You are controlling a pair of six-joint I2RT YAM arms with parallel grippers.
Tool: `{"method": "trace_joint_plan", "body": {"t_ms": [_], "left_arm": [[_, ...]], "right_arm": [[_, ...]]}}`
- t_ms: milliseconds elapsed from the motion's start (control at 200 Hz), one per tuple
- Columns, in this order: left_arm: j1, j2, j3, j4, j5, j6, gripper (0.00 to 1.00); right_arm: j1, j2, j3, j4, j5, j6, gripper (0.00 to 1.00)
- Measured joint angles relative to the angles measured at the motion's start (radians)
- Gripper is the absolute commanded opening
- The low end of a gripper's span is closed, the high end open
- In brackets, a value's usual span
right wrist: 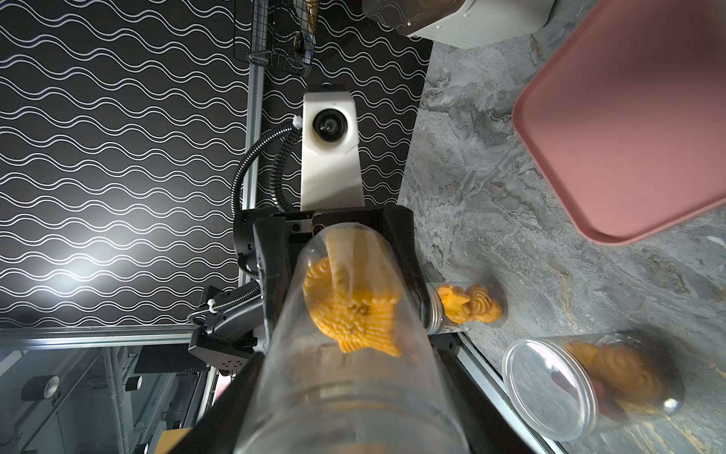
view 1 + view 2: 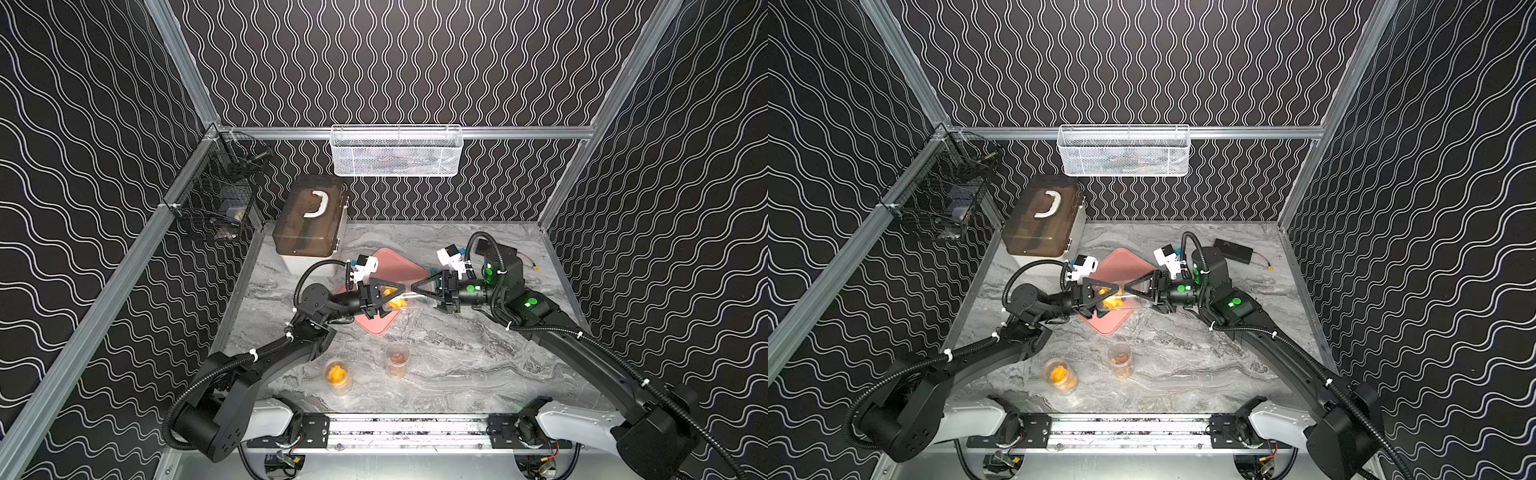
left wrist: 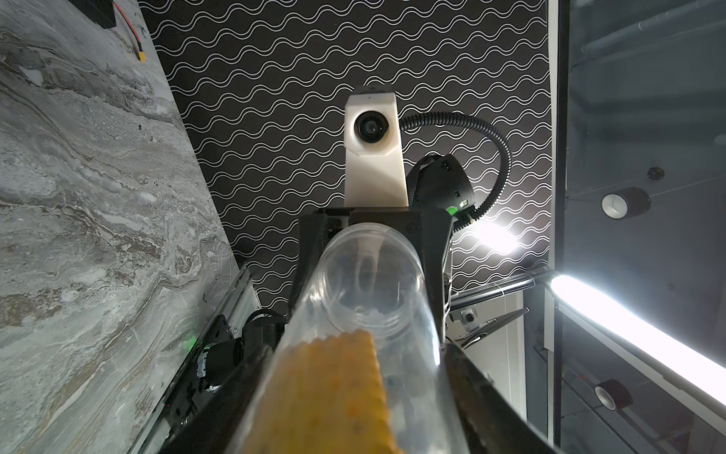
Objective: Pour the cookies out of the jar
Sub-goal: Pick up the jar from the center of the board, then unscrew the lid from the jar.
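Observation:
A clear jar (image 2: 410, 296) hangs level above the pink tray (image 2: 384, 326), held between both arms. My left gripper (image 2: 395, 297) is shut on the end where the orange-yellow cookies (image 2: 392, 299) are bunched. My right gripper (image 2: 424, 296) is shut on the opposite, threaded end. In the left wrist view the jar (image 3: 373, 283) runs away from the left gripper (image 3: 353, 412), with a rectangular cookie (image 3: 330, 393) close up. In the right wrist view the right gripper (image 1: 353, 416) clamps the jar (image 1: 345, 377), and ridged cookies (image 1: 353, 310) lie at its far end.
Two more clear jars of biscuits (image 2: 337, 376) (image 2: 397, 359) stand near the front of the marble table. A brown-lidded box (image 2: 309, 220) sits at the back left. A white mesh basket (image 2: 397, 151) and a black wire basket (image 2: 216, 199) hang on the walls. A black device (image 2: 1233, 249) lies at the back right.

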Motion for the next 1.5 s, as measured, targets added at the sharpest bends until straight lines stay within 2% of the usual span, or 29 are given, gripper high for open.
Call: {"method": "trace_joint_plan", "body": {"t_ms": [265, 555, 821, 1221, 1496], "left_arm": [[-0.001, -0.015, 0.0, -0.042, 0.014, 0.023, 0.5], [0.0, -0.007, -0.003, -0.039, 0.014, 0.021, 0.46], [0.004, -0.024, -0.005, -0.05, 0.014, 0.023, 0.45], [0.005, -0.01, -0.005, -0.03, 0.014, 0.019, 0.43], [0.005, -0.005, -0.005, -0.025, 0.014, 0.018, 0.43]], "right_arm": [[0.004, -0.001, 0.0, -0.016, 0.016, -0.002, 0.9], [-0.006, -0.028, 0.008, -0.089, 0.061, -0.036, 0.94], [-0.086, -0.104, -0.006, -0.154, 0.069, -0.072, 0.92], [-0.093, -0.103, -0.019, -0.171, -0.015, -0.074, 0.78], [-0.093, -0.111, -0.022, -0.171, -0.026, -0.071, 0.7]]}}
